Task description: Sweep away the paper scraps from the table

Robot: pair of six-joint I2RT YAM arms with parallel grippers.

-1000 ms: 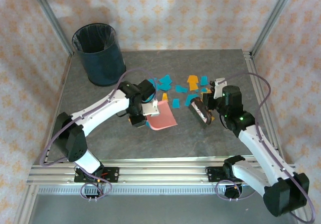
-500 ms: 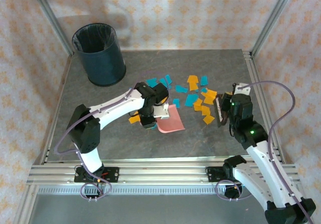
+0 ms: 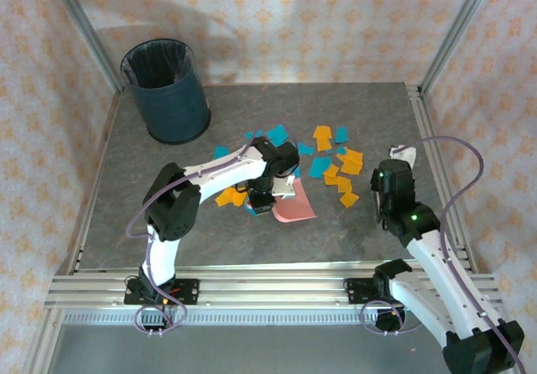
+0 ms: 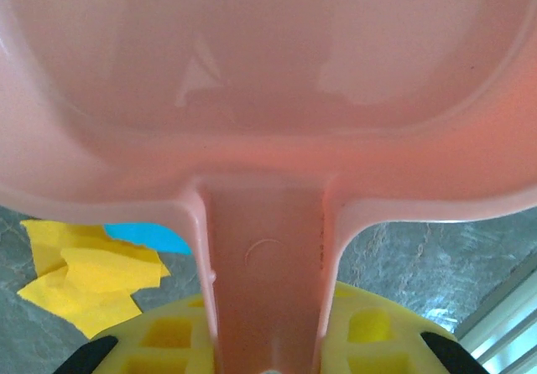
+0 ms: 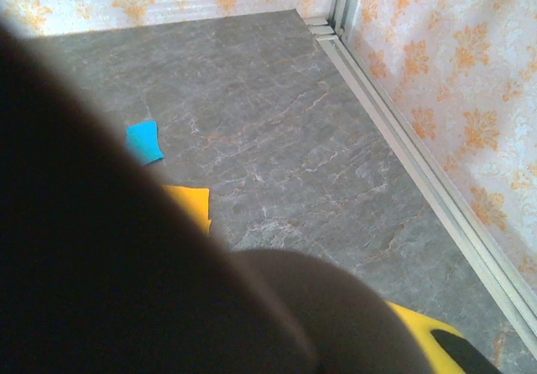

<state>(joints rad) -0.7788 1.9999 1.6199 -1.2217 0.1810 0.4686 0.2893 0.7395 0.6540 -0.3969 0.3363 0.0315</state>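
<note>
**Pan gripped, most of the litter outside its mouth**

My left gripper [image 4: 268,345] is closed on the handle of the pink plastic dustpan [image 3: 295,208]. The handle runs straight between my yellow finger pads [image 4: 164,340], which sit close on either side of it, and the scoop spreads out ahead of them. I see nothing lying in the scoop.

The paper scraps [image 3: 340,173], small flat cut pieces in teal-blue and orange-yellow, lie on the dark grey stone-patterned table [image 3: 168,223]. Most are beyond the dustpan, toward its far right. A few teal ones lie on its far side, and a small orange and blue bunch is behind it, beside the handle.

My right gripper [image 3: 382,196] is to the dustpan's right, past the main cluster. A dark blurred shape sits right against that wrist camera, and it is the dark brush that those fingers are closed on.

The dark blue round bin [image 3: 166,89] stands well apart, far left of the dustpan.

I judge these to be the risks:
- A sweep toward the dustpan could slip scraps under its lip if the lip is not flat on the table.
- Light paper could scatter past its sides if the stroke is quick.
- The bunch behind the handle would be missed altogether.
- My two arms would meet close by the dustpan and could knock together.
</note>
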